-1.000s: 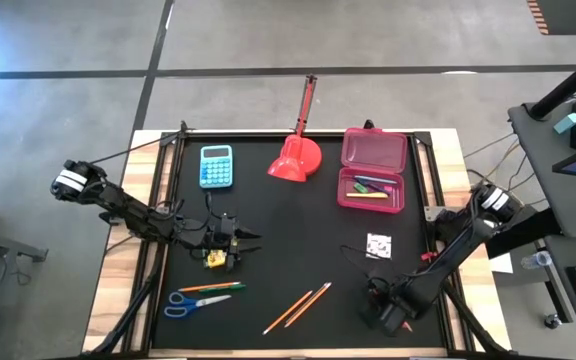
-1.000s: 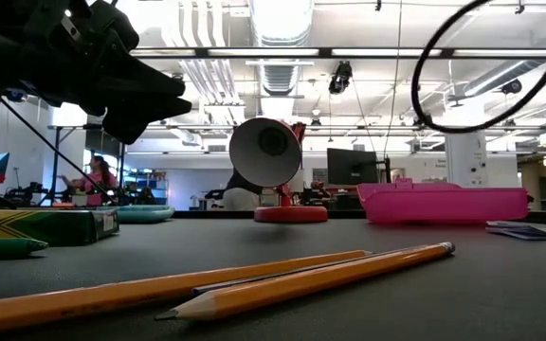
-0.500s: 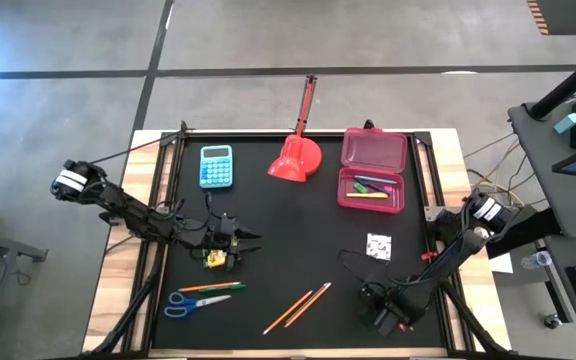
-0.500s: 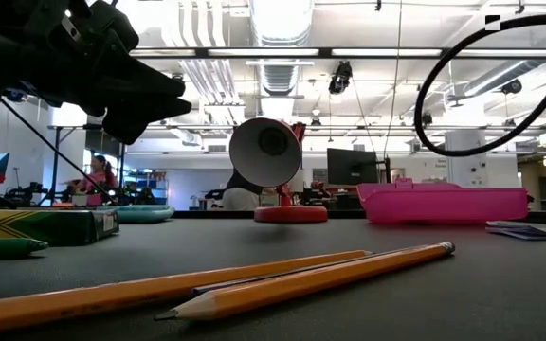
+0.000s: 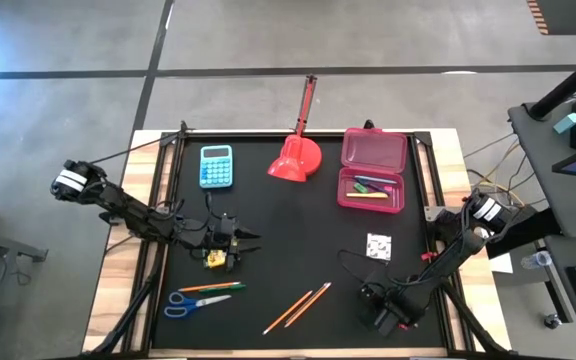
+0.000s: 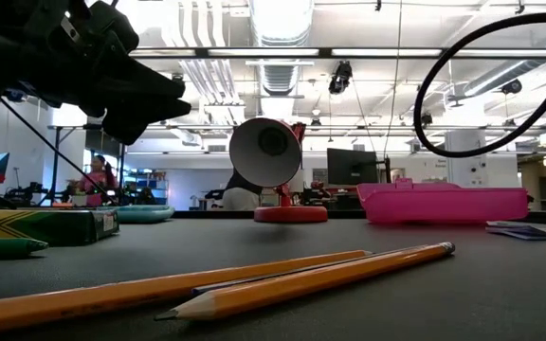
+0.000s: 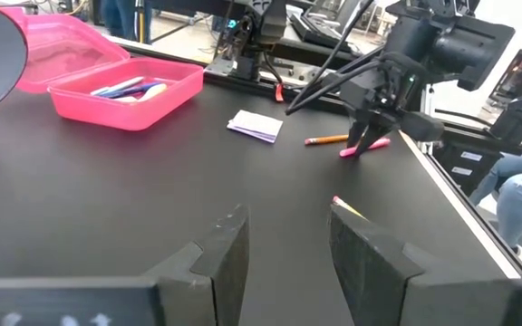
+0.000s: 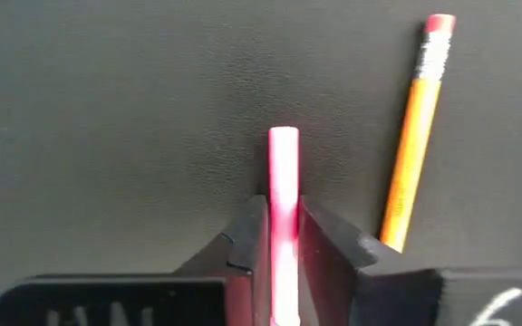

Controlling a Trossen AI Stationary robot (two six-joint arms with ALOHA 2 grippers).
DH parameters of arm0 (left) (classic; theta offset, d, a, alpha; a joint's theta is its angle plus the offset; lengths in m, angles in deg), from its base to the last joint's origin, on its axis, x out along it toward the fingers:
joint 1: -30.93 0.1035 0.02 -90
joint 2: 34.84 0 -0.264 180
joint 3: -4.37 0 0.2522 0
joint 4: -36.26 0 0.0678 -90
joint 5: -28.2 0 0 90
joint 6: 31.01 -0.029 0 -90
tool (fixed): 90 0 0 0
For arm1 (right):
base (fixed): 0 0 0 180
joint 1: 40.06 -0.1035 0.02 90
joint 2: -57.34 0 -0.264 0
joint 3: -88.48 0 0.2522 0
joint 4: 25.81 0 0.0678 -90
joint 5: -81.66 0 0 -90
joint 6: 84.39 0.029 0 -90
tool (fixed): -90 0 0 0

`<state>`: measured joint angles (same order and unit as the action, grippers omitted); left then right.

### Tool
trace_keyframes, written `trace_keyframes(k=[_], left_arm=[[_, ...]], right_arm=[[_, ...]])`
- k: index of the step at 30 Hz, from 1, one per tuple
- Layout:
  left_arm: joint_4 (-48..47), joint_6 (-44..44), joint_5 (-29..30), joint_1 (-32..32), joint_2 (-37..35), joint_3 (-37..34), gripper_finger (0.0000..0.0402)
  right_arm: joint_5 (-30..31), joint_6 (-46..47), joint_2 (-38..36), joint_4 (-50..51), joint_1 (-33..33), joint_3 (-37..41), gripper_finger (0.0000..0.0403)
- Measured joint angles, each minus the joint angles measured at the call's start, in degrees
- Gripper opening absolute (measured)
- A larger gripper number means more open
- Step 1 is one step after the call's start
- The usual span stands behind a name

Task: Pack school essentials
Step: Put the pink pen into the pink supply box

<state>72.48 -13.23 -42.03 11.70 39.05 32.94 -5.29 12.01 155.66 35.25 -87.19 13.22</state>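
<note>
My right gripper [image 5: 383,308] is near the table's near right corner, shut on a pink-red pen [image 8: 283,172]. An orange pencil with an eraser [image 8: 413,145] lies just beside it. My left gripper [image 7: 284,244] hovers open above the yellow-green crayon box [image 5: 214,259], which lies flat on the mat. Two orange pencils [image 5: 298,308] lie near the near edge. The blue-handled scissors [image 5: 190,303] lie next to an orange and a green pen. The white speckled square [image 5: 378,245] lies flat. The open pink case [image 5: 372,188] holds several pens. My right gripper pinches the pink-red pen between its two fingers [image 8: 324,249], which come from above and lie across it. One end of the pen [image 8: 283,145] sticks out past the fingers. The pen sits low over the mat [image 7: 362,148]; whether it rests there cannot be told.
A light-blue calculator [image 5: 216,165] and a red desk lamp [image 5: 296,158] sit at the far side of the black mat. A raised frame runs round the mat [image 5: 430,200]. People show in the room beyond the table. The mat's middle is bare.
My right arm has shifted slightly toward the table's left, and its cable loop has swung with it in the low view. The gripper stays low by the near edge. My left arm and the objects on the mat have kept still.
</note>
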Motion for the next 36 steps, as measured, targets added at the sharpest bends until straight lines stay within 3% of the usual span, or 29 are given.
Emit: trace_keyframes(k=[5,10,14,20,25,36], left_arm=[[-0.01,-0.01,-0.01,0.00,0.00,0.00,0.0134],[0.01,-0.15,0.01,0.00,0.00,0.00,0.0134],[0.01,-0.16,0.01,0.00,0.00,0.00,0.0134],[0.07,-0.18,0.25,0.00,0.00,0.00,0.0134],[0.14,-0.18,0.32,0.00,0.00,0.00,0.0134],[0.14,-0.23,1.35,0.00,0.00,0.04,0.0134]], right_arm=[[0.09,-1.09,-0.03,0.03,0.00,-0.02,0.0022],[1.29,-4.64,-0.63,0.94,0.02,-1.43,0.0020],[8.27,-9.52,-3.35,2.71,0.72,-3.85,0.0020],[21.73,-16.15,-9.14,16.09,4.66,-5.81,0.0020],[29.51,-22.18,-14.94,24.11,13.43,-4.58,0.0020],[31.86,-56.22,-23.60,22.38,42.25,-1.45,0.0020]])
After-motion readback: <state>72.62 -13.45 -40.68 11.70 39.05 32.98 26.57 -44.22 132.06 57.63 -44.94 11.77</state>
